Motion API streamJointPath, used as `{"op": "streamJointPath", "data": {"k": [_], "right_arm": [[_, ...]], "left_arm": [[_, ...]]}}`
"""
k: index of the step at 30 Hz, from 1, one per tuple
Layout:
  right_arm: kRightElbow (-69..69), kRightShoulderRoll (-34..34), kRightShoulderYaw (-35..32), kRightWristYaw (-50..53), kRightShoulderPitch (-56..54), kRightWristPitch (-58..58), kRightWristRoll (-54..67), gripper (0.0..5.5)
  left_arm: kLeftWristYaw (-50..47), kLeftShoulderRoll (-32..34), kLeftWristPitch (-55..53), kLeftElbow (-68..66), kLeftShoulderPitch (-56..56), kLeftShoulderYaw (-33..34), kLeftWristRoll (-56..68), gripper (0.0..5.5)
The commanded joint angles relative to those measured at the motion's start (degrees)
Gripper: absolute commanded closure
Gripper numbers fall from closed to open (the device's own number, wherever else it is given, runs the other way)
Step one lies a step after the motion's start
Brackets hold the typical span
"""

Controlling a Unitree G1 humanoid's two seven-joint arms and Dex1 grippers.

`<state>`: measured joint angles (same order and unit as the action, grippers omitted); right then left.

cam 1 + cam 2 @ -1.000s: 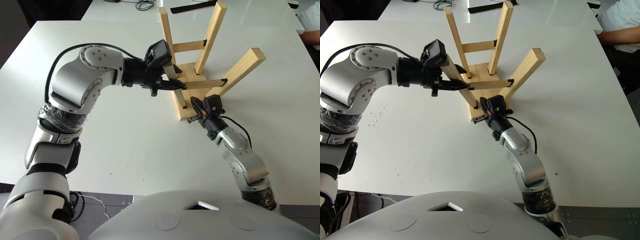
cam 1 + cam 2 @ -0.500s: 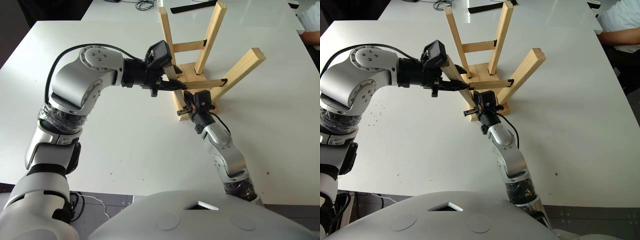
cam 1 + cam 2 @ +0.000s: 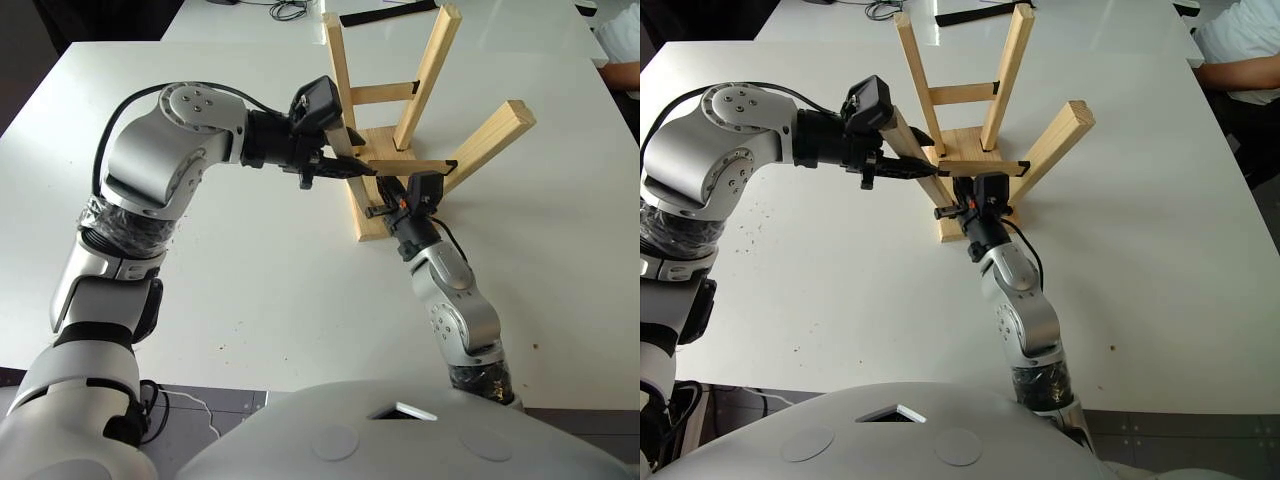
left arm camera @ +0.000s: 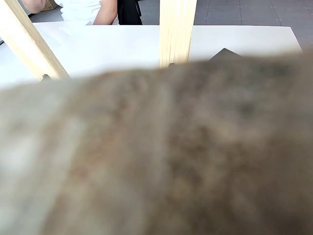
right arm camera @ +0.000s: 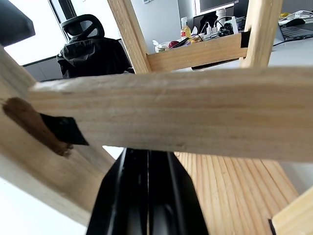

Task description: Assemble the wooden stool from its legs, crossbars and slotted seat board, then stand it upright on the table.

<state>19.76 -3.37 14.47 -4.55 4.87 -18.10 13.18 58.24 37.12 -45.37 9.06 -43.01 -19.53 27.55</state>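
Upturned on the table [image 3: 250, 270] toward its far edge, the stool [image 3: 395, 140] has its seat board [image 3: 366, 228] lowermost. The back left leg [image 3: 335, 60] and back right leg [image 3: 432, 60] are joined by the back crossbar [image 3: 382, 93]. The front crossbar [image 3: 410, 167] runs from the front left leg [image 3: 343, 140] to the front right leg [image 3: 492, 130], which slants out to the right. The left gripper [image 3: 335, 170] sits at the front left leg beside that crossbar's left end, and the right gripper [image 3: 380, 208] lies over the seat board's near edge, beneath the front crossbar.
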Motion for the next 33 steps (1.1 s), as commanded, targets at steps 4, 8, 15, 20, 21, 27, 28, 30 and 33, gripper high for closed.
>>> {"op": "streamJointPath", "data": {"k": [4,8,15,20,21,27,28,30,33], "right_arm": [[-2.68,1.49,2.54,-0.83,0.6,-0.55,-3.1,5.5],[-1.1,5.63,3.03,-3.44,2.51,-1.2,-4.99,5.5],[15.46,31.1,-11.12,-27.46,10.15,-7.2,7.42,5.5],[11.58,46.78,-22.28,-43.69,11.12,-6.37,12.11,5.5],[9.85,47.69,-23.26,-44.27,9.66,-5.84,11.84,5.5],[-2.7,36.59,-26.6,-18.21,-14.02,-11.18,4.31,5.5],[-2.49,34.13,-25.68,-14.92,-16.36,-11.81,3.46,5.5],[-0.62,28.64,-23.02,-9.53,-19.88,-13.43,2.86,5.5],[5.84,22.57,-17.21,-5.96,-20.1,-16.92,3.42,5.5]], "left_arm": [[0.66,-0.78,-2.91,-2.47,4.91,-5.22,-2.47,3.46],[0.75,-1.07,-2.63,-2.9,4.63,-5.46,-2.89,3.46],[1.98,0.25,-1.12,-3.88,5.41,-4.99,-3.29,3.46],[4.92,1.88,2.41,-6.33,5.35,-4.37,-3.65,3.46],[5.32,1.95,2.94,-6.79,5.14,-4.25,-3.69,3.46],[9.64,1.64,7.42,-11.38,3.04,-5.15,-4.79,3.46],[10.23,1.48,7.89,-11.89,2.68,-5.38,-4.9,3.46],[11.36,0.97,8.83,-13.16,1.77,-5.81,-5.24,3.46],[13.08,-0.26,10.23,-15.54,-0.2,-6.61,-6.46,3.46]]}}
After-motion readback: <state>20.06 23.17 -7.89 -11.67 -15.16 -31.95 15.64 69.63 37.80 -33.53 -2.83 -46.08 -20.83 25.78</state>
